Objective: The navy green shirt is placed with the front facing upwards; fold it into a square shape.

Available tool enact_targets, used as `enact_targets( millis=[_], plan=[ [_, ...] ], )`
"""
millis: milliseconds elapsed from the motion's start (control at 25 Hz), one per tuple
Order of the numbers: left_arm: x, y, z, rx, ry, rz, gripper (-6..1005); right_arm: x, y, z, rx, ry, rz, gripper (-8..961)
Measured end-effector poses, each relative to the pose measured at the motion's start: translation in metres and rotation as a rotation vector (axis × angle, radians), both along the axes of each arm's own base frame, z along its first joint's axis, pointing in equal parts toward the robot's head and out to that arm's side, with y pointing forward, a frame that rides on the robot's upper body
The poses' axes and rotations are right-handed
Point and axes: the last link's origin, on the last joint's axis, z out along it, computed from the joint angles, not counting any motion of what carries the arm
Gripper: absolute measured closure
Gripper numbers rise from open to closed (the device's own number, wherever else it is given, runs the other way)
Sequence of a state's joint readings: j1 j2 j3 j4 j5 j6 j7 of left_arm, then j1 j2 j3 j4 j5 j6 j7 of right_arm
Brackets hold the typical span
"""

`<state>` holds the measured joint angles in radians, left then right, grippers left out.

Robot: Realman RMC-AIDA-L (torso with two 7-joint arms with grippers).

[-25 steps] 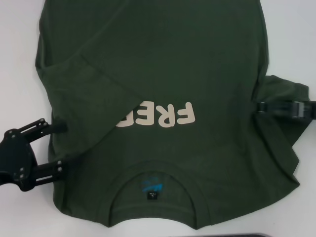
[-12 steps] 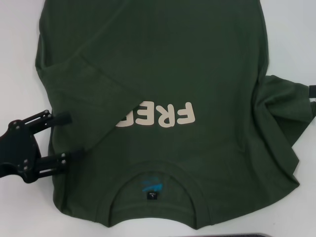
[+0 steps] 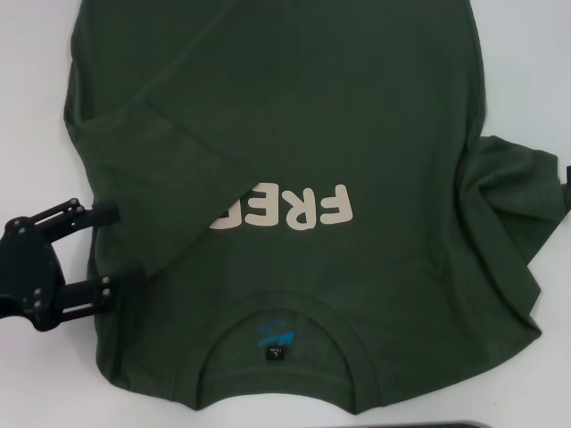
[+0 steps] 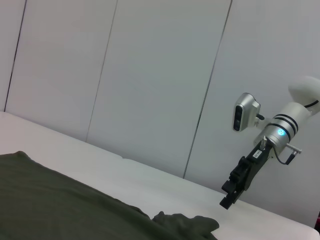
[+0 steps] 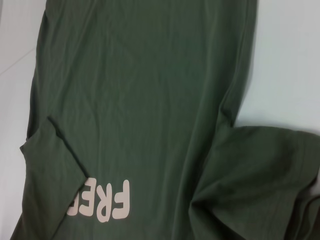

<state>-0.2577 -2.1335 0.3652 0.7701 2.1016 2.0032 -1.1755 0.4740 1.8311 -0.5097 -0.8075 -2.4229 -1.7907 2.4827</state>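
White bench (image 3: 36, 107) under everything, plain pale wall panels (image 4: 150, 75) behind it in the left wrist view. Navy green shirt (image 3: 303, 116) lies front-up and covers most of the bench, collar (image 3: 277, 379) at 6 o'clock nearest me, so the cream "FREE!" lettering (image 3: 290, 207) reads upside down. Small black neck label (image 3: 276, 353) with blue print sits inside the collar.

Shirt's sleeve on my left is folded in over the chest; its edge runs diagonally and hides the end of the lettering. Sleeve on my right (image 3: 508, 205) is spread out at 3 o'clock, rumpled, not folded in.

My left pincer (image 3: 111, 254) is at 9 o'clock at the shirt's edge, released: the two black fingers (image 3: 94, 217) are spread apart with their tips lying over the cloth edge, nothing held between them.

My right pincer (image 4: 231, 192) is off past the sleeve at 3 o'clock, only a black sliver at the head view's border. Left wrist view shows it raised above the bench, clear of the fabric, tips pointing down. Can't tell if it's released or clenched.
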Motion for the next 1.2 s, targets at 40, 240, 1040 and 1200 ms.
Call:
enact_targets(
  millis=[40,240,1040,1200],
  plan=[
    [0.0,0.0,0.0,0.0,0.0,0.001,157,0.0,0.0,0.0,0.0,0.0,-0.001,162],
    [0.0,-0.001,0.0,0.0,-0.002,-0.003,157,0.0,0.001,0.001,0.005,-0.009,-0.001,162],
    [0.003,0.001,-0.001,0.003,-0.007,-0.009,158,0.005,0.009,-0.012,-0.005,-0.079,-0.018,162],
    [0.002,0.001,-0.001,0.005,-0.005,-0.005,158,0.004,0.011,-0.014,0.002,-0.081,-0.017,162]
  ],
)
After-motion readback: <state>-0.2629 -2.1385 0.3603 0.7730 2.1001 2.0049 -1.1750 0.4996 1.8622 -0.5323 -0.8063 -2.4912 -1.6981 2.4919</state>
